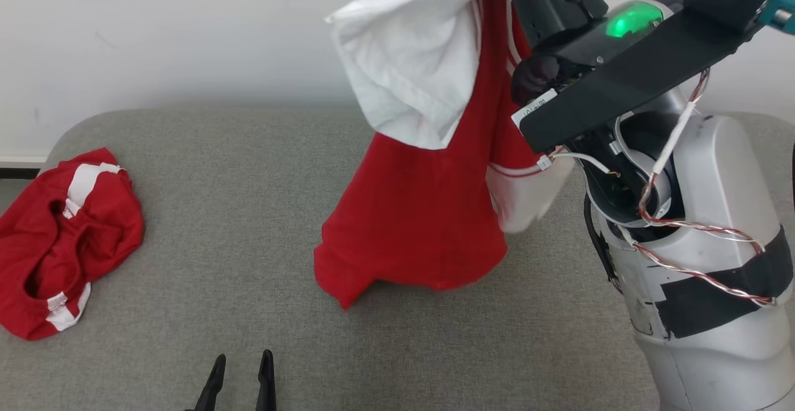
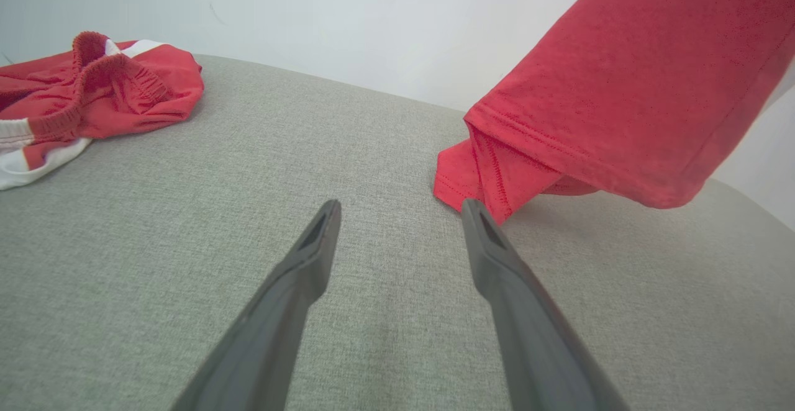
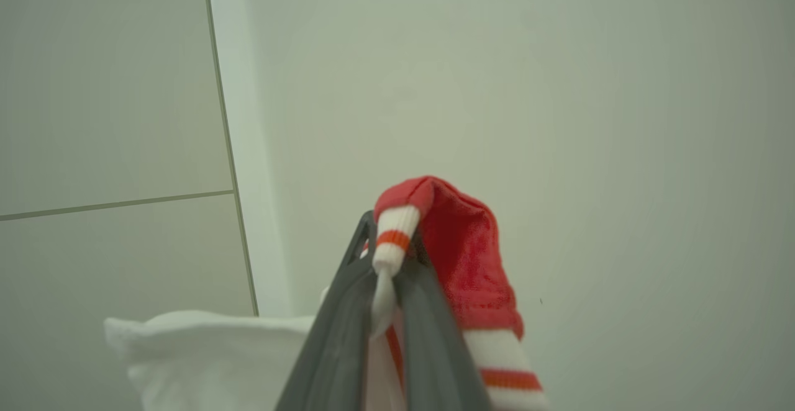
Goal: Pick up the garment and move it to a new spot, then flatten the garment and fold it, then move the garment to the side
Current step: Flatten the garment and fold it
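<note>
A red garment (image 1: 422, 212) with white sleeves and striped trim hangs in the air over the grey cushioned surface (image 1: 248, 212), its lower hem just brushing it. My right gripper (image 3: 391, 243) is raised high, fingers pointing up toward the wall, and is shut on the garment's red-and-white striped collar (image 3: 394, 237). The hem (image 2: 559, 150) hangs just beyond my left gripper (image 2: 400, 209). That left gripper (image 1: 242, 361) rests low near the front edge, open, with nothing between its fingers.
A second red garment with white bands (image 1: 62, 243) lies crumpled at the far left of the surface, also seen in the left wrist view (image 2: 93, 94). A pale wall (image 1: 155, 26) stands behind. My right forearm and body (image 1: 702, 243) fill the right side.
</note>
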`<state>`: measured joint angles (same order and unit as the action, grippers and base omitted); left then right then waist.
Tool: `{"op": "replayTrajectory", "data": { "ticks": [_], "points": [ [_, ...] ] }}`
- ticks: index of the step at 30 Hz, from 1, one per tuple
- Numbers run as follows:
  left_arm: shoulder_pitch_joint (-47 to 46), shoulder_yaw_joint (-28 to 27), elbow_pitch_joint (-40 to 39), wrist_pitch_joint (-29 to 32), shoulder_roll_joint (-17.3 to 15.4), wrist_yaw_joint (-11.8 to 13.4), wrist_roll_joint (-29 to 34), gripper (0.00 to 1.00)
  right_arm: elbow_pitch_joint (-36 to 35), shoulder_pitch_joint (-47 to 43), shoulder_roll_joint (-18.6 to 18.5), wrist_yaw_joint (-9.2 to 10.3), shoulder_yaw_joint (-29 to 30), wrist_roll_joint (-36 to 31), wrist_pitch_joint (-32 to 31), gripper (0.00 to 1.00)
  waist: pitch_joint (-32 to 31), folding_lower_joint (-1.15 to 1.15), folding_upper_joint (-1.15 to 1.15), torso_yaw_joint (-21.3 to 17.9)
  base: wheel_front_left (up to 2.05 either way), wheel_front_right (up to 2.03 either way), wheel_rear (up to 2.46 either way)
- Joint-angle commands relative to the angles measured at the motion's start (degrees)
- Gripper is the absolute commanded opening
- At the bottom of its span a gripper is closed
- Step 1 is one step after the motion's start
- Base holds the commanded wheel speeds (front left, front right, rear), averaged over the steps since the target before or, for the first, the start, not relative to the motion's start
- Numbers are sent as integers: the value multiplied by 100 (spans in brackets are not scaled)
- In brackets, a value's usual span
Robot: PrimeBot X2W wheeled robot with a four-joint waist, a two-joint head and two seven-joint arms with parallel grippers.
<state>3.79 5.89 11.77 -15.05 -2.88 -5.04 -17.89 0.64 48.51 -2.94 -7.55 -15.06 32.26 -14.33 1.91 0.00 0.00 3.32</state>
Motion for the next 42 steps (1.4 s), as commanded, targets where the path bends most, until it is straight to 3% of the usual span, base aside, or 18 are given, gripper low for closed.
{"op": "replayTrajectory", "data": {
  "ticks": [1, 8, 15, 22, 32, 33, 34, 35, 42],
  "points": [
    [82, -1, -5, -19, -1, 13, -25, 100, -240, 138, 6, 13, -122, 293, -52, 0, -3, 0, 0, 1, 0, 0, 0],
    [83, -2, -30, -19, -1, 32, -46, 100, -110, 378, 5, 13, -261, 734, 1, 0, 41, 0, 0, -14, 0, 0, 0],
    [-38, 51, -46, -19, -1, 17, -65, 100, 1492, 306, 5, 13, 283, 70, 142, 0, 203, 0, 0, 6, 0, 0, 0],
    [-199, 77, -19, -19, -1, -40, -48, 100, 3262, 127, 6, 13, 1604, -1273, 650, 0, 430, 0, 0, 92, 0, 0, 0],
    [-336, 69, -19, -19, -1, -56, -13, 100, 4393, -252, 4, 13, 3829, -2879, 1189, 0, 628, 0, 0, 152, 0, 0, 0],
    [-346, 68, -18, -19, 0, -58, -5, 100, 4445, -284, 7, 13, 3971, -2965, 1227, 35, 635, 0, 0, 152, 0, 0, 0],
    [-359, 70, -14, -19, 0, -59, 5, 100, 4518, -307, 7, 13, 4107, -3028, 1260, 86, 638, 0, 0, 149, 0, 0, 0],
    [-370, 68, -13, -19, -1, -58, 10, 100, 4581, -324, 6, 13, 4212, -3082, 1295, 100, 640, 0, 0, 144, 0, 0, 0],
    [-354, 73, -13, -19, 0, -52, 73, 100, 4650, -609, 2, 13, 4673, -3328, 1524, 100, 537, 0, 0, 83, 0, 0, 0]
  ]
}}
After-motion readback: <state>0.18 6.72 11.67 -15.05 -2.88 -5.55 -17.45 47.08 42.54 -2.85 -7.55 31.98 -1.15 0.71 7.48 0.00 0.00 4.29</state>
